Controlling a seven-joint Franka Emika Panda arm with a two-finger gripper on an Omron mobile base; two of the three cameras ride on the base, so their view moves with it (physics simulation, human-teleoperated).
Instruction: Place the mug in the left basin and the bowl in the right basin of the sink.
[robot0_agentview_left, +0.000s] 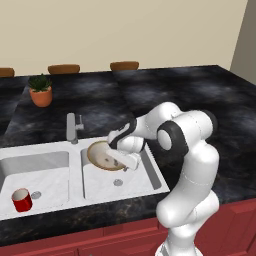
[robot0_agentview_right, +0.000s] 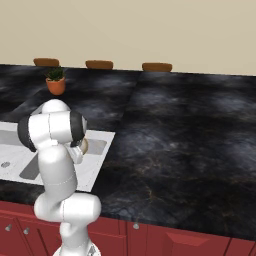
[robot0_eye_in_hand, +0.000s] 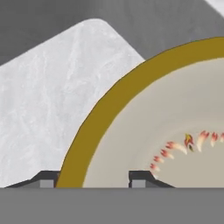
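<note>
Spreading across the room, the black marbled counter (robot0_agentview_left: 200, 95) carries a white sink (robot0_agentview_left: 75, 197) with 2 basins. Over it bends the white arm (robot0_agentview_left: 187, 165), reaching down into the right basin (robot0_agentview_left: 137, 182). At its end the gripper (robot0_eye_in_hand: 92, 179) stands with its jaws astride the bowl's golden rim, 1 tip outside and 1 inside; they look parted a little off the rim, though I cannot tell for sure whether they press it. That bowl (robot0_agentview_left: 102, 155) sits in the right basin at its back, tipped up against the rear wall. Behind the sink rises a grey faucet (robot0_agentview_left: 73, 127). Further back stands a potted plant (robot0_agentview_left: 40, 90). Smallest, the red mug (robot0_agentview_left: 22, 200) stands upright in the left basin (robot0_agentview_left: 40, 167), near its front, just beside the drain (robot0_agentview_left: 36, 195).
</note>
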